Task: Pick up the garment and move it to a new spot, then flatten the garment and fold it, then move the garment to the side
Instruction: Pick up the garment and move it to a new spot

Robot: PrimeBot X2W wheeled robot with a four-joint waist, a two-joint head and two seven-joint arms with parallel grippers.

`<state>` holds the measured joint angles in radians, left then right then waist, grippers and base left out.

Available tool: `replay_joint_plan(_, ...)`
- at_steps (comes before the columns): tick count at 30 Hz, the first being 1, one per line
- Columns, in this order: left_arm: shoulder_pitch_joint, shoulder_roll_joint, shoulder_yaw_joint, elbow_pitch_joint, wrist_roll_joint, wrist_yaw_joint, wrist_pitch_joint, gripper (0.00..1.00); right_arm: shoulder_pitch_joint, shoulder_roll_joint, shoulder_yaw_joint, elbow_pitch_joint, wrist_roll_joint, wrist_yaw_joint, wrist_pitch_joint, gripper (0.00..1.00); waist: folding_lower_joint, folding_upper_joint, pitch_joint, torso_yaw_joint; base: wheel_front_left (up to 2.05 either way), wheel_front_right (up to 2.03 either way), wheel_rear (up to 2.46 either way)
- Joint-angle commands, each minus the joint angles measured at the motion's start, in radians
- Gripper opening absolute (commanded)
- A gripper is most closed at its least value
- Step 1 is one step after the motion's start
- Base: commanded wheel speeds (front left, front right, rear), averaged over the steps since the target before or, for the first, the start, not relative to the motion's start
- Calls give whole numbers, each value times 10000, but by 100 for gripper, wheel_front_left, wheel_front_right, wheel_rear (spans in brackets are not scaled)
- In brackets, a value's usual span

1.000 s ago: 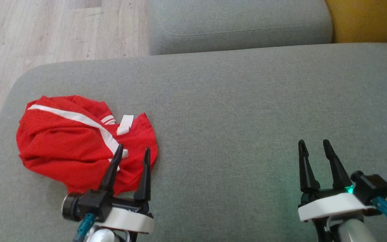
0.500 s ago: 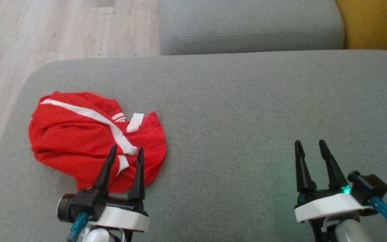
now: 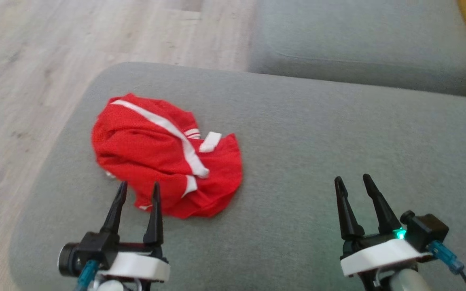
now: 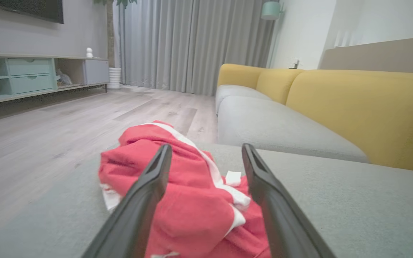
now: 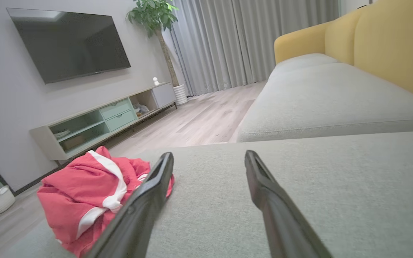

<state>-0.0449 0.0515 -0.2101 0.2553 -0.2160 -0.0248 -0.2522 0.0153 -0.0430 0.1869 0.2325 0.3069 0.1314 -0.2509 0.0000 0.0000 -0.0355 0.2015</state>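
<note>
The garment [image 3: 164,155] is red mesh cloth with white stripes, crumpled in a heap on the left part of the grey seat cushion [image 3: 318,149]. My left gripper [image 3: 138,190] is open at the heap's near edge, fingers pointing at it and holding nothing. In the left wrist view the garment [image 4: 192,200] lies straight ahead between the spread fingers [image 4: 145,190]. My right gripper [image 3: 352,182] stands open over bare cushion well to the right of the heap. The right wrist view has the garment [image 5: 84,193] off to its left.
The cushion's rounded left edge [image 3: 55,153] drops to a pale wood floor [image 3: 26,81]. A second grey cushion [image 3: 358,40] lies beyond, with a yellow backrest [image 4: 364,114] along the right. A TV cabinet [image 5: 102,122] stands across the room.
The head view has swung left, so the whole picture has slid right. My left gripper now sits at the garment's near edge instead of overlapping it. The garment lies unchanged.
</note>
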Motion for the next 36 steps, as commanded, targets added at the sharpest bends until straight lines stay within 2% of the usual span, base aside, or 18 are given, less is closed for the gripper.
replay_joint_plan(1, -150, -12, 396, -264, 135, 45, -95, 100, -179, -72, 247, -411, 91, -7, -109, 100, 0, 0, -126, 581, 0, 0, 0)
replay_joint_plan(9, -47, -12, 483, -337, 320, -6, -95, 100, -44, -72, 603, -472, 210, -7, -109, 100, 0, 0, -265, 1951, 0, 0, 0)
replay_joint_plan(17, 74, -12, 580, -260, 479, -101, -95, 100, -32, -72, 947, -442, 375, -7, -109, 100, 0, 0, -330, 2686, 0, 0, 0)
replay_joint_plan(22, 70, -9, 659, -259, 495, -158, -95, 100, -60, -72, 1069, -405, 545, -7, -109, 100, 0, 0, -271, 2722, 0, 0, 0)
replay_joint_plan(30, -742, 288, 760, -33, 775, -461, -95, 100, -323, -72, 1276, -443, 401, -7, -109, 100, 0, 0, 280, 2211, 0, 0, 0)
replay_joint_plan(36, -2806, 1117, 386, 1018, 1017, -853, 230, 100, -879, -72, 1433, -503, 137, -7, -109, 100, 0, 0, 1046, 1568, 0, 0, 0)
